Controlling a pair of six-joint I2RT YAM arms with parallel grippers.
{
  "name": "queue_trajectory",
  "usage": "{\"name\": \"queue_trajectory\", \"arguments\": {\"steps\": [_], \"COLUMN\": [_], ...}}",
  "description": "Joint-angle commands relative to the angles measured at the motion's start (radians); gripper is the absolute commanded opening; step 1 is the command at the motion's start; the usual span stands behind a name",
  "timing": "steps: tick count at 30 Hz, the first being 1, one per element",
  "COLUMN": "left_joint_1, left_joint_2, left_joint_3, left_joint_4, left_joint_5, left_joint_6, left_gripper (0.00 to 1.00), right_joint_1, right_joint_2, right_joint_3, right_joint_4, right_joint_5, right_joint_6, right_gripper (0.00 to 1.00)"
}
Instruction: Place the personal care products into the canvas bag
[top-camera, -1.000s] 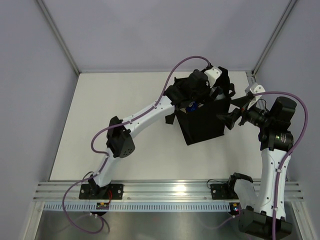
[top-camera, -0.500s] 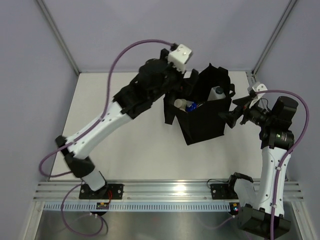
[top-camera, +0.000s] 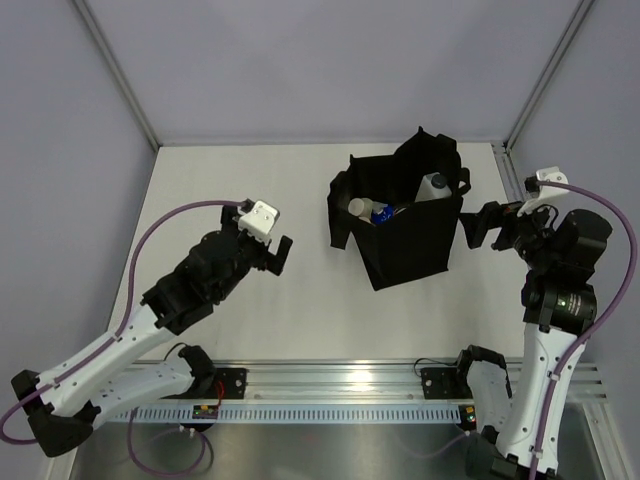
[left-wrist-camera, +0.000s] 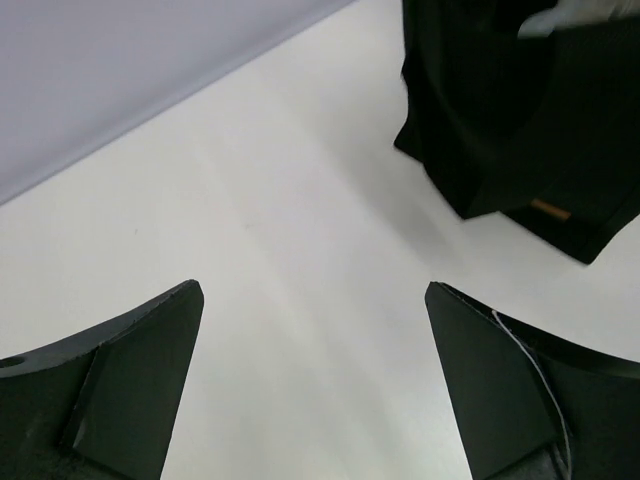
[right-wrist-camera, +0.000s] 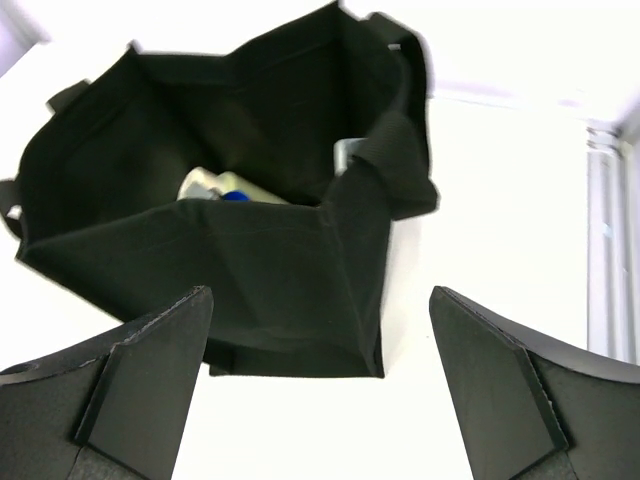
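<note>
Black canvas, slumped but open at the mouth: the bag (top-camera: 405, 250) stands on the worktop (top-camera: 230, 180) toward its far right side, between the two arms. Looking down into it I can make out a white bottle (top-camera: 433, 187) leaning against the right wall, and a pale bottle (top-camera: 357, 206) lying low at the left with a blue cap (top-camera: 380, 212) touching it. Anything deeper is lost in shadow, so I cannot count the whole set.

The left pincer (top-camera: 278, 255) hangs over bare worktop well to the left of the bag, fingers spread wide with nothing between them. Its own camera shows only the white surface and, off to the upper right, a corner of the bag with its brown label (left-wrist-camera: 550, 209). The right pincer (top-camera: 472, 225) sits just beside the bag's right wall, pointing at it. It too is spread wide and empty, and it does not seem to touch the cloth.

I see no bottle outside the bag in any view, so my guess is that the loading is finished, or as good as finished. What the next move calls for, I'd say, is little — draw both arms back without snagging a handle or tipping the soft bag, the right one especially, being so close.
</note>
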Motion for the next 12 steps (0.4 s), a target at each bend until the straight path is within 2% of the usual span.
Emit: {"name": "queue_trajectory", "arguments": {"steps": [1, 3, 12], "left_joint_1": [0.010, 0.010, 0.010], "left_joint_2": [-0.085, -0.108, -0.145], "left_joint_3": [-0.062, -0.073, -0.104], "left_joint_4": [0.039, 0.012, -0.013], "left_joint_5": [-0.064, -0.071, -0.093], "left_joint_6": [0.001, -0.007, -0.015], "left_gripper": [0.99, 0.99, 0.99], "right_joint_1": [-0.004, -0.004, -0.004], "right_joint_2": [-0.045, -0.068, -0.150], "right_joint_3": [0.001, -0.024, -0.114], "right_joint_4": [0.012, 0.045, 0.100], "right_joint_5": [0.177, 0.245, 0.325], "right_joint_6": [0.123, 0.169, 0.204], "right_gripper": [1.00, 0.99, 0.99]}}
